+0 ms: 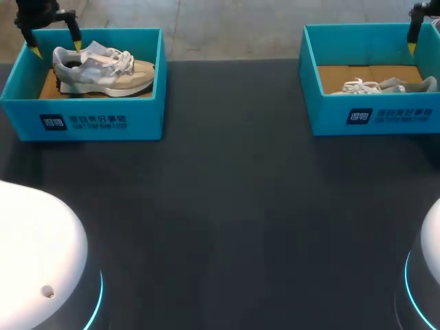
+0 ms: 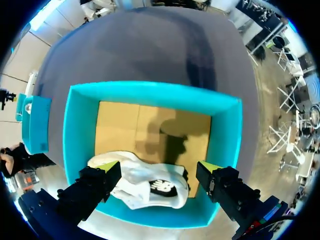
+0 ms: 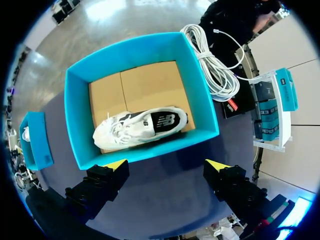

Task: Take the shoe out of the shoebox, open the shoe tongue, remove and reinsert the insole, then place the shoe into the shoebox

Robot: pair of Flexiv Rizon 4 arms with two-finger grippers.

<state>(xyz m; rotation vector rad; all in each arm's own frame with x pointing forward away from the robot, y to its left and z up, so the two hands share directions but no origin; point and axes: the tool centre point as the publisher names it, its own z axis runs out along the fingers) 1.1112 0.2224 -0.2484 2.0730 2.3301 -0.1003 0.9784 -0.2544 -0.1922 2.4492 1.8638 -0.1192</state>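
Walled boxes, open tops
Left shoebox point(image 1: 144, 117) and right shoebox point(image 1: 323, 113) walls are blocking sideways entry; table point(image 1: 227, 206) is stretching between them.
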